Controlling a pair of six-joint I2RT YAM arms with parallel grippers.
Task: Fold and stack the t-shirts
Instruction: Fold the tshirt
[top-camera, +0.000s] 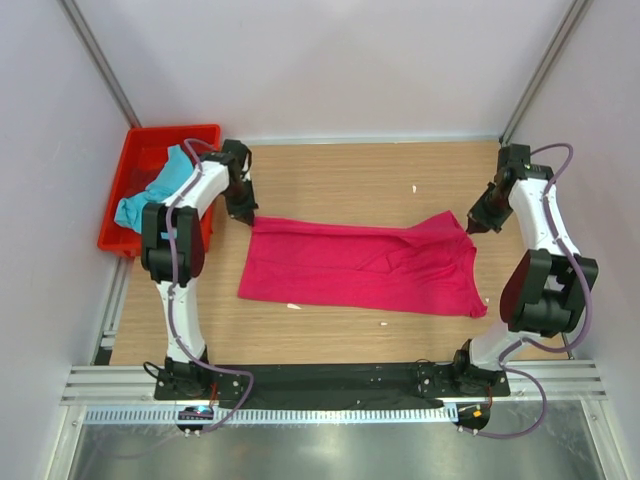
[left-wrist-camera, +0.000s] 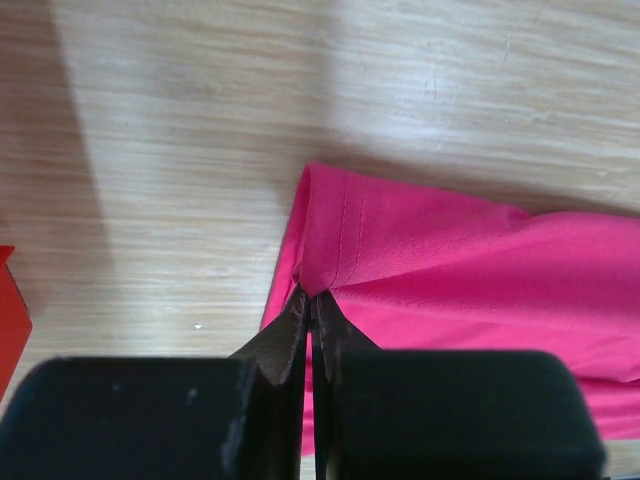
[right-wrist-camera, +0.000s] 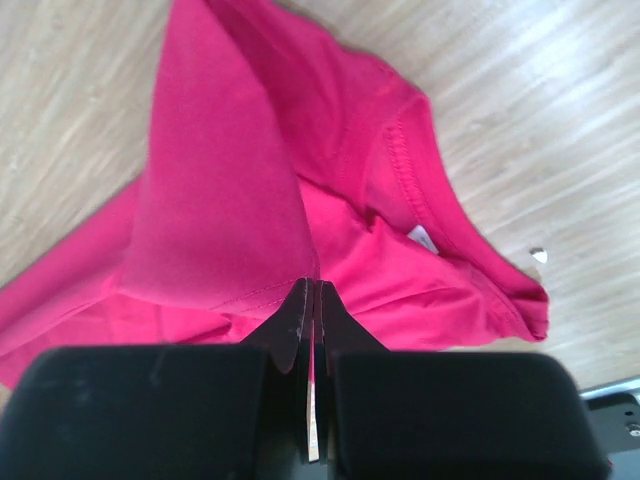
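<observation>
The desk (top-camera: 340, 170) is pale wood-grain board, closed in by plain white walls (top-camera: 330, 60) on three sides. A ribbed metal rail (top-camera: 100, 383) runs along the near edge, where the arms are bolted. A few small white specks lie on the wood, perhaps scraps of paper; they are too small to tell.

A red crate (top-camera: 170, 131) sits at the far left corner, just outboard of the left hand (left-wrist-camera: 312, 300). The turquoise shirt (top-camera: 150, 195) lies bunched inside it, partly hidden behind that arm.

The pink shirt (top-camera: 360, 265) lies spread across the middle of the desk, stretched between the two hands. The left hand is pinched tight on the shirt's far left corner. A stitched hem edge rises into a small peak at its fingertips, and the rest of the cloth runs away to its right, flat on the wood.

The right hand (right-wrist-camera: 312, 290) is likewise closed on the cloth, at the far right corner by the collar end. A fold is lifted into a tent at its tips, and the ribbed neckline with a white label lies just beyond them to the right. From each hand the shirt spreads toward the other hand and toward the near edge, with creases at the right hand's end.
</observation>
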